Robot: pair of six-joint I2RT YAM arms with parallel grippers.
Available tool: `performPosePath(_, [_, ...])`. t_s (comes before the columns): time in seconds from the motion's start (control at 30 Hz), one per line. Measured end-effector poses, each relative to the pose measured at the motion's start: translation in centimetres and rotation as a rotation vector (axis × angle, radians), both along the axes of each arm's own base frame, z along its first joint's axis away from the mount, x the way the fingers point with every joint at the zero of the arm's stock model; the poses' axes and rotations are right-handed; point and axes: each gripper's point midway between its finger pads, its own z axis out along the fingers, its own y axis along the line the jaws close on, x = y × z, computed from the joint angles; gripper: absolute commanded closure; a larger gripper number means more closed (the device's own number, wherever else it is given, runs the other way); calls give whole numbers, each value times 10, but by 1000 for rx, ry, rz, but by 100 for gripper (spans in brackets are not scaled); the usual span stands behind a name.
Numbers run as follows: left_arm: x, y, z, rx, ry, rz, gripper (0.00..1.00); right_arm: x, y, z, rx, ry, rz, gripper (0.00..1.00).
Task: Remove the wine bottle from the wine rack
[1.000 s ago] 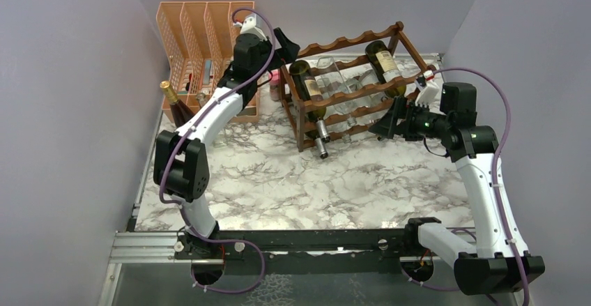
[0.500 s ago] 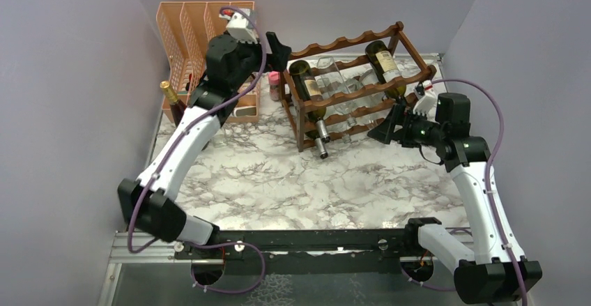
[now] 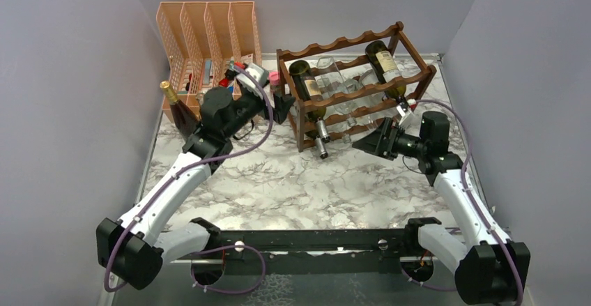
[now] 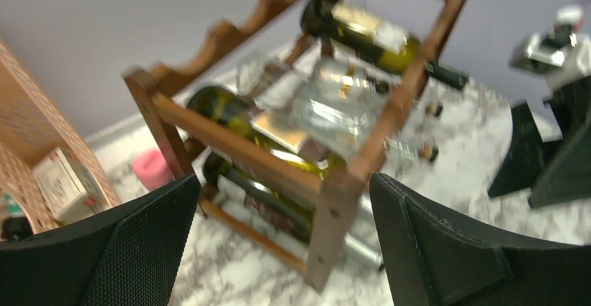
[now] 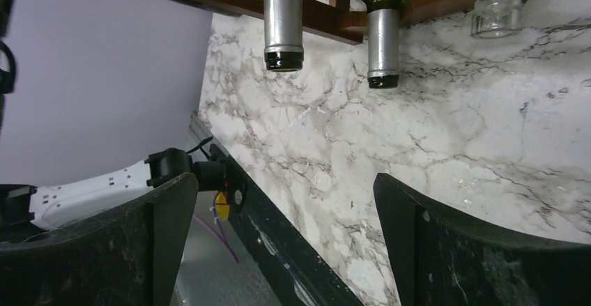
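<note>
Both jaws stand wide apart, empty: left gripper (image 3: 280,105) beside the left end of the wine rack (image 3: 346,44), right gripper (image 3: 371,143) facing its front. The wine bottle (image 3: 321,139), probably the protruding silver-necked one, lies low in the rack. Centre its neck; withdraw axially.

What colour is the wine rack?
The wine rack is dark reddish-brown wood; the top external view shows it best.
</note>
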Motion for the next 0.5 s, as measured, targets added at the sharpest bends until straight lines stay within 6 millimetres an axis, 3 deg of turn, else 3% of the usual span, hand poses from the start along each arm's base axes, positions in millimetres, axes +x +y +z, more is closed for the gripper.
performPosePath(0.07, [-13,-5,-31,37,15,-29,3,-2,6,-6,27,18,13,4])
performPosePath(0.17, [-36,-8,-52,65,-10,-64,3,-5,22,-10,54,17,53,5])
performPosePath(0.33, [-62,-7,-34,45,-156,-55,1,-8,44,-20,83,26,88,4])
performPosePath(0.5, [-53,18,-22,7,-217,110,1,2,55,-28,83,13,48,5])
